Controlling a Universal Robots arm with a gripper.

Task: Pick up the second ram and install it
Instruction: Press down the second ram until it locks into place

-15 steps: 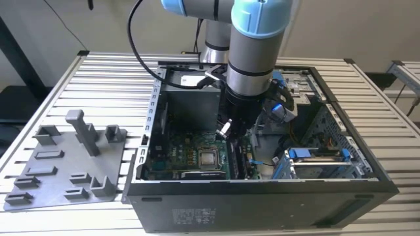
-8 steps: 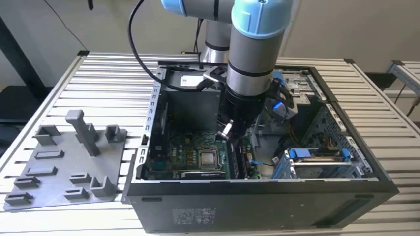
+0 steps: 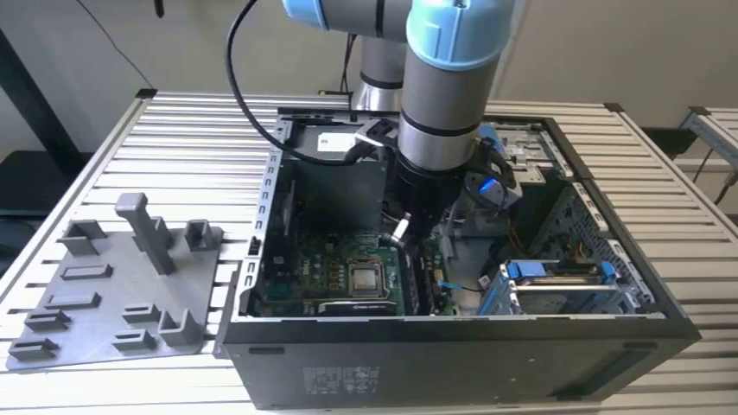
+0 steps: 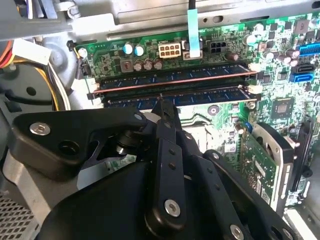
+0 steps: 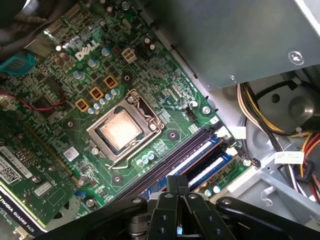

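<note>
My gripper [image 4: 162, 103] is down inside the open computer case [image 3: 461, 346], over the memory slots of the green motherboard [image 5: 60, 85]. Its fingers are shut together, and their joined tip rests on the top edge of the second ram [image 4: 205, 95], a long dark stick with blue labels. That stick lies in its slot beside another ram stick [image 4: 175, 77]. The first wrist view has both sticks [image 5: 207, 160] running out from under the gripper [image 5: 177, 181]. From the exterior view, the arm reaches down into the case with the gripper [image 3: 399, 232] low over the board.
The silver processor [image 5: 120, 131] sits in its socket beside the slots. A graphics card [image 4: 265, 160] and cable bundles [image 5: 280, 125] crowd the board's edges. The blue drive cage [image 3: 554, 281] fills the case's right. A grey fixture tray [image 3: 116, 294] with a tall post [image 3: 144, 229] lies on the exterior view's left.
</note>
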